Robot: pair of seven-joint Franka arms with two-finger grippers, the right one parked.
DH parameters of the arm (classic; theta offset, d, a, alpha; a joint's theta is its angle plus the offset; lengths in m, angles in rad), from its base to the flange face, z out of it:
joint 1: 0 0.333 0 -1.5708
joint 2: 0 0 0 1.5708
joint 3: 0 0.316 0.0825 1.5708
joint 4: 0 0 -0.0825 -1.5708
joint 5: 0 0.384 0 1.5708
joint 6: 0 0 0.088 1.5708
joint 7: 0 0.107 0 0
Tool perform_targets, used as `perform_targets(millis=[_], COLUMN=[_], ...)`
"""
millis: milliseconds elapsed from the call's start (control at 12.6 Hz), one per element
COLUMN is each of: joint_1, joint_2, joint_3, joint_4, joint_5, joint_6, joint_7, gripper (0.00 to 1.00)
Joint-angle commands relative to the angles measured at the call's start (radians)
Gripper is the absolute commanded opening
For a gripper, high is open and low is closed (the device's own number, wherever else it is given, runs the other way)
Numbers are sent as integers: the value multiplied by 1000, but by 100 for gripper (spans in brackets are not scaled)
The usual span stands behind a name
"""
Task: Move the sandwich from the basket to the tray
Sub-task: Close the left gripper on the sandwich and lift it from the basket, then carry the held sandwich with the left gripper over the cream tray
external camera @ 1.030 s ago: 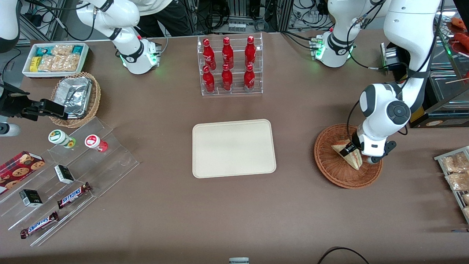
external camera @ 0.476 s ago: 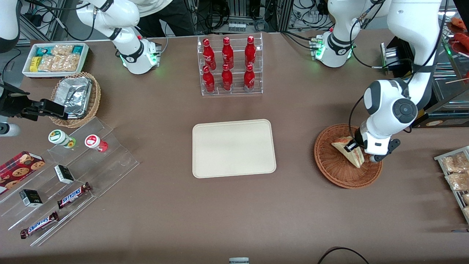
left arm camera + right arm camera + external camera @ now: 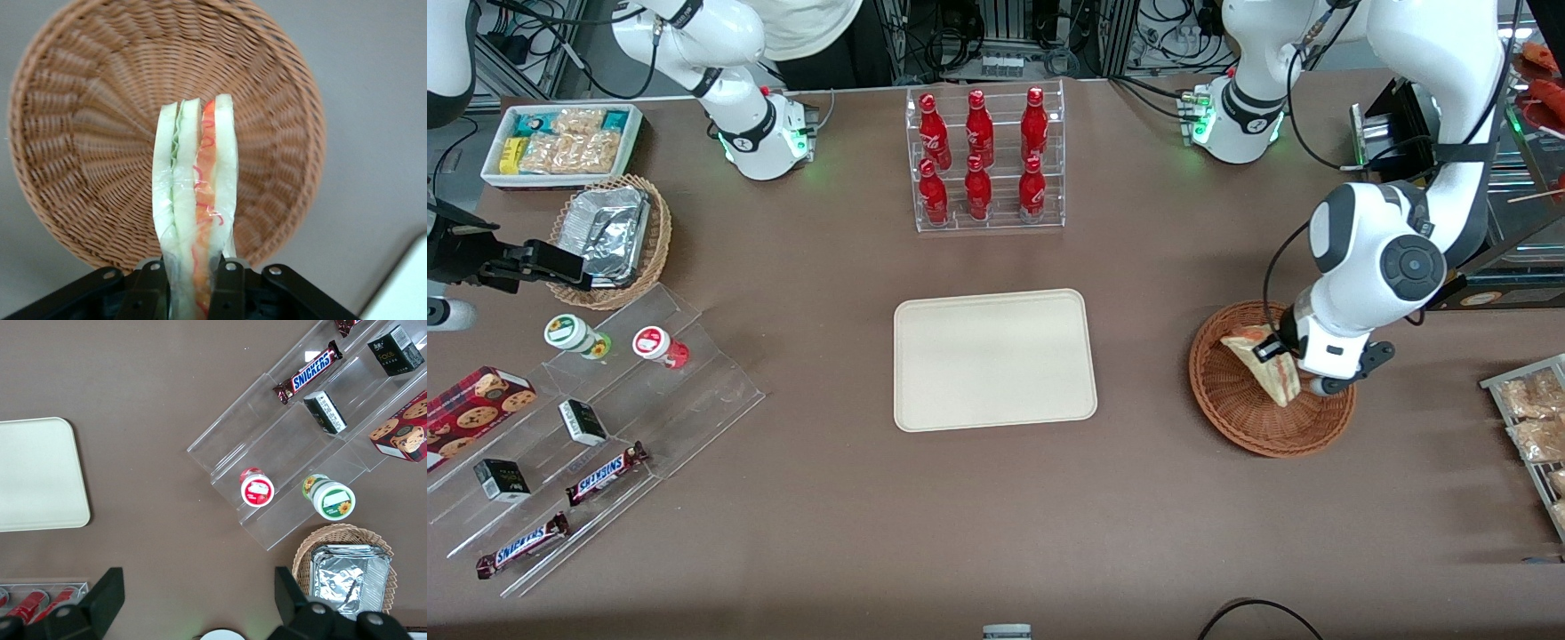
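The gripper pinches the sandwich by its wide end, above the round basket of reddish-brown woven wicker. The sandwich is a thin triangular wedge of pale bread with green and red layers; its long axis points away from the gripper. The smooth cream tray lies flat on the worktop, well apart

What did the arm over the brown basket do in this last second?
The gripper, shut on the sandwich, has risen, lifting the wedge clear of the basket; in the wrist view the sandwich hangs above the weave. The basket, the tray and the red bottles have not moved.
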Motion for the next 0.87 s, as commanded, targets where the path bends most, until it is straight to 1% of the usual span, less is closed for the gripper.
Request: perform_targets(millis=[0,238,476,634,793], joint_1=[-8,-22,-117,-178,-230], joint_2=[15,52,99,150,212], joint_3=[-66,-152,-152,-152,-152], joint_4=[34,81,144,212,284], joint_5=[-3,5,5,8,33], joint_6=[-27,-35,-41,-48,-58], joint_7=[17,4,0,-48,-77], gripper=[0,0,0,0,0])
